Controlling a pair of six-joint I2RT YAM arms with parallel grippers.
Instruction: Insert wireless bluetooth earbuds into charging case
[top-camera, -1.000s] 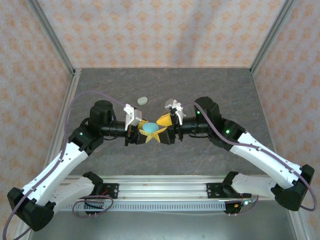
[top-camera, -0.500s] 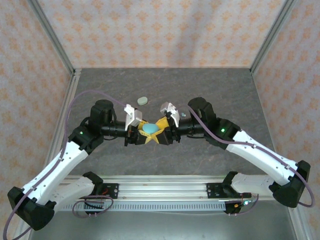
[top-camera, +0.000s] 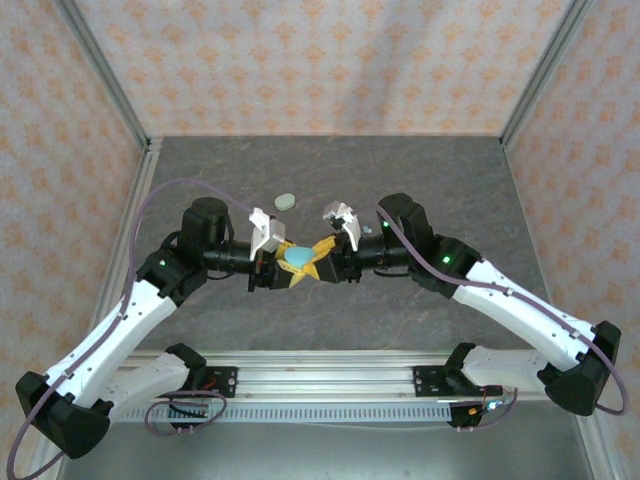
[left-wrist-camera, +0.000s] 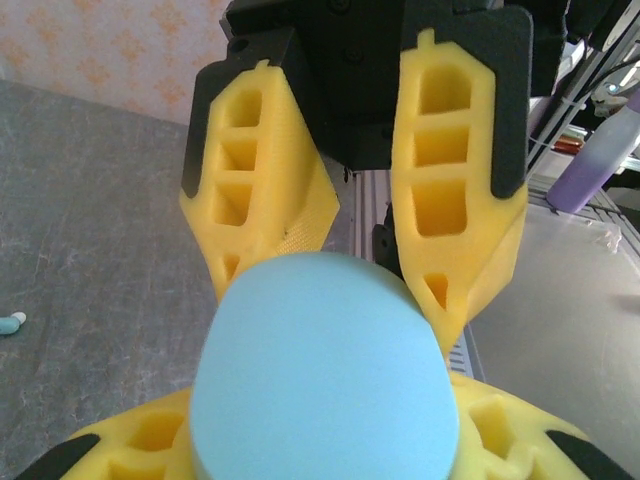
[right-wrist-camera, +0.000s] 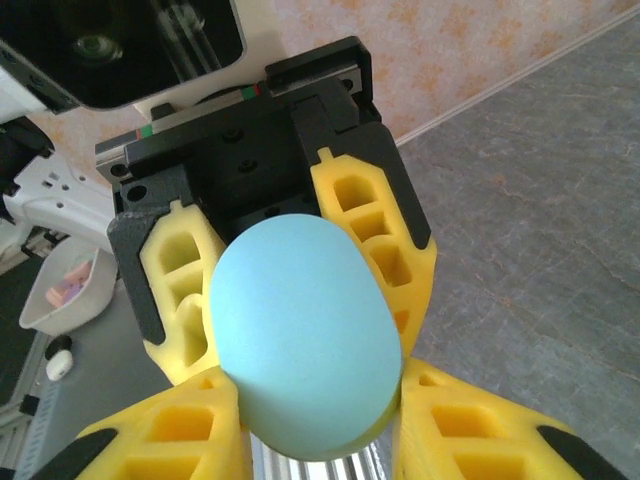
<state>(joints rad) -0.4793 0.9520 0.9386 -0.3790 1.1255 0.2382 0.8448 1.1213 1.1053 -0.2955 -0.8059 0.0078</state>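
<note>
Got the left gripper (top-camera: 290, 264) clamped on the blue charging case (top-camera: 299, 257), holding it up off the grey table (top-camera: 430, 180), dead centre between the two arms. From the left wrist cam, looking at own yellow fingers (left-wrist-camera: 125, 445) hugging the near end of that oval, one on each side, broad face turned toward the lens.

Nose to nose with the right gripper (top-camera: 314, 262), in from the opposite side, jaws only partly open around the far end of the same case. Looks like contact on both sides from the right wrist cam, but honestly can't tell about an actual squeeze there, so leaving that one as unknown. Just a smooth matte blue oval from both wrist cams, too close up for any detail.

As for the earbuds: spotted just one earbud (left-wrist-camera: 12, 322), tiny and pale, lying loose on the table at the far left edge of the left wrist view, well apart from the held case.

Further out: a second, pale oval case (top-camera: 285, 201) flat on the table behind the left gripper, well apart from the grippers. Purple bottle at the right edge of the left wrist view. Off to the left in the right wrist view, a small white tray (right-wrist-camera: 60, 295) with something pinkish inside, too blurry for more. Peach patterned walls (top-camera: 300, 60) round the back and sides.
</note>
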